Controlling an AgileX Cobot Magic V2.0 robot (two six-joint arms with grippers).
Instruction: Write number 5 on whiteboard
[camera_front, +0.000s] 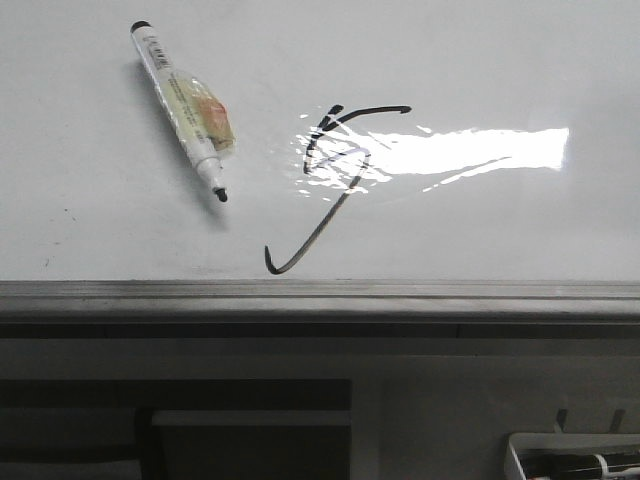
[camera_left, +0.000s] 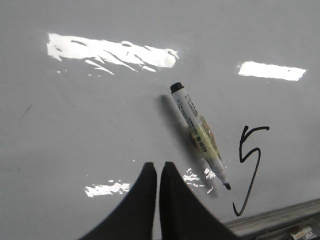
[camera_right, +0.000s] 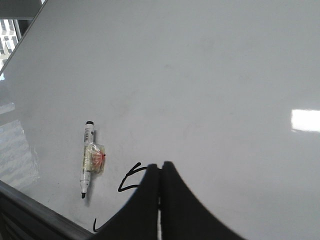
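Number 5 (camera_front: 335, 180) drawn on the whiteboard (camera_front: 500, 60), marker (camera_front: 185, 105) lying beside it; both end effectors (camera_left: 158, 172) (camera_right: 160, 172) pinched closed, empty.

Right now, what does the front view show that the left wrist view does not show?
Only the front view shows much of the dark cabinet below the grey rail; glare covers part of the number 5 there. Only the left wrist view shows the shut left pincer and the whole 5, free of glare. Both show the whiteboard, the uncapped marker lying on it, and the 5.
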